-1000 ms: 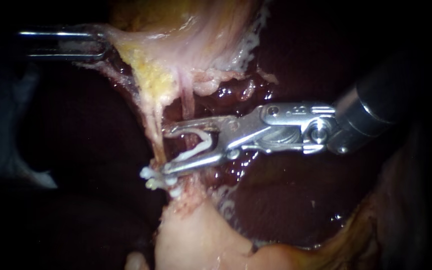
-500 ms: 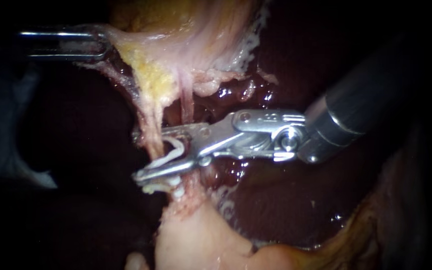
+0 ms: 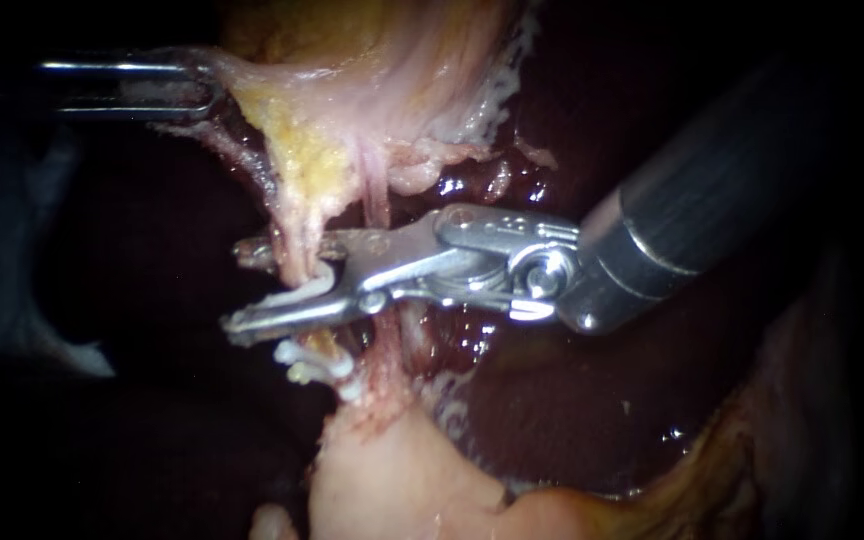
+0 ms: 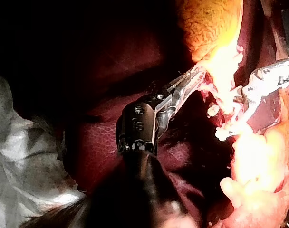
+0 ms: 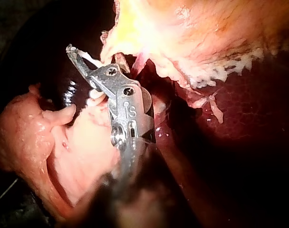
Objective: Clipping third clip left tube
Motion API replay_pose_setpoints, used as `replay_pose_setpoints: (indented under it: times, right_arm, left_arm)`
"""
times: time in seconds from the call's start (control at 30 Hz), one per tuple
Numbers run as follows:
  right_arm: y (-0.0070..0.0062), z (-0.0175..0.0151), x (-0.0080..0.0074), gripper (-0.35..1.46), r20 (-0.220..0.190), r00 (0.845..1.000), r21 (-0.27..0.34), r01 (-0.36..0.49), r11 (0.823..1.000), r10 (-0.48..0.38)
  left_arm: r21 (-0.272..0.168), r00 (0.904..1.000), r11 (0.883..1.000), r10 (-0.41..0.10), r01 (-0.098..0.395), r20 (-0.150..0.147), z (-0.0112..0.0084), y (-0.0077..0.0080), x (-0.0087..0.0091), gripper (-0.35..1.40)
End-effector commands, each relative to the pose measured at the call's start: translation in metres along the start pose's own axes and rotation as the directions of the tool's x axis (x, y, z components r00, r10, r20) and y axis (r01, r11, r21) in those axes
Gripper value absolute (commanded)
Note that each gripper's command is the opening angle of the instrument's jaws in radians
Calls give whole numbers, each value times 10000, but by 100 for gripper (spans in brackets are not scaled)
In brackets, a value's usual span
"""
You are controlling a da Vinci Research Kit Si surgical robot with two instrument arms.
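The left tube (image 3: 297, 235) hangs as a pale strand from the yellowish gallbladder tissue (image 3: 352, 70). It carries two white clips (image 3: 314, 366) low down. My right instrument (image 3: 237, 285) comes in from the right. Its jaws are open, straddling the left tube just above those clips, with a white clip (image 3: 304, 290) loaded between them. The right wrist view shows the same jaws (image 5: 80, 75) reaching past the strand. A thinner pink tube (image 3: 377, 195) runs just to the right. My left instrument (image 3: 197, 88), at the upper left, is shut on the gallbladder's edge (image 4: 197, 76) and holds it stretched.
Dark red liver (image 3: 602, 400) lies behind and to the right. A pale fleshy lump (image 3: 382, 480) sits below the clipped tube. The right instrument's shaft (image 3: 692, 210) crosses the upper right. White gauze (image 4: 21, 156) lies beside the left instrument's shaft.
My right instrument has moved left and slightly up. Its open jaws now reach across the left tube above the two clips. My left instrument has held still.
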Motion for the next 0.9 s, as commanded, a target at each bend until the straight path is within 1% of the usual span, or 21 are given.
replay_pose_setpoints:
  times: [0.03,0.1,0.37,0.47,0.63,0.7,0.83,0.9]
  right_arm:
    - [-3,0,4,45,-52,10000,23,-12,10000,13]
    - [-8,1,10,45,-67,10000,39,-45,10000,45]
    - [-40,8,39,45,-128,9997,132,-189,9997,191]
    - [-47,10,47,45,-176,9996,160,-228,9996,231]
    - [-49,9,52,41,-197,9991,137,-375,9992,378]
    - [-48,8,51,36,-223,9975,87,-673,9977,675]
    - [-47,3,50,22,-282,9943,-126,-1036,9945,1032]
    - [-46,1,50,9,-299,9935,-189,-1102,9937,1097]
  left_arm:
    - [0,10000,10000,-1,1,1,0,0,0,-35]
    - [-2,10000,10000,0,0,2,0,-1,0,-35]
    - [-13,10000,10000,4,-4,7,-1,-2,0,-35]
    - [-16,10000,10000,5,-5,8,-2,-2,0,-35]
    - [-17,10000,10000,5,-5,9,-2,-2,0,-35]
    - [-17,10000,10000,5,-5,9,-2,-2,0,-35]
    - [-18,10000,10000,5,-5,9,-2,-3,0,-35]
    - [-18,10000,10000,5,-5,9,-2,-3,0,-35]
